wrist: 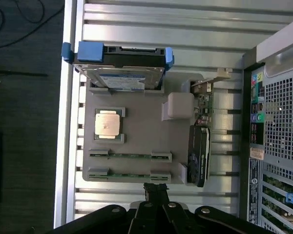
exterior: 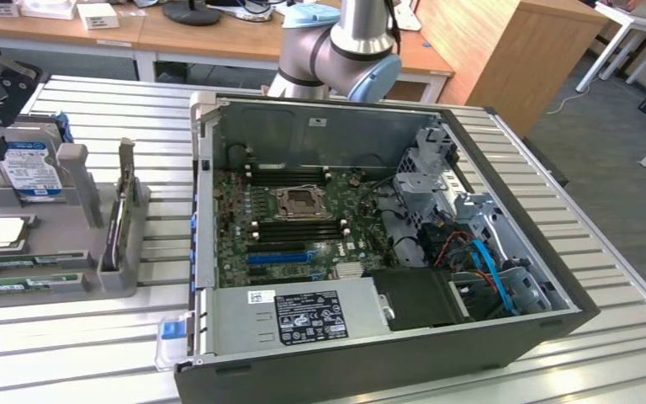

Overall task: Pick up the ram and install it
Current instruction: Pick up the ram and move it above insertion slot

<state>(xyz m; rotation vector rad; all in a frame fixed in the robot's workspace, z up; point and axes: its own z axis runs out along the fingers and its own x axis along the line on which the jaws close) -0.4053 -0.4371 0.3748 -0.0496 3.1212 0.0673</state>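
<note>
On the grey holder (wrist: 141,129) the ram (wrist: 130,174) lies edge-up — long axis crosswise beneath the shut, empty end effector (wrist: 156,190).

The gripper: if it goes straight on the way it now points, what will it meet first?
Probably the grey holder, at its edge beside the nearest ram stick. The gripper, jaws shut, points down at that edge. Depth is unclear; it might touch the stick itself.
</note>
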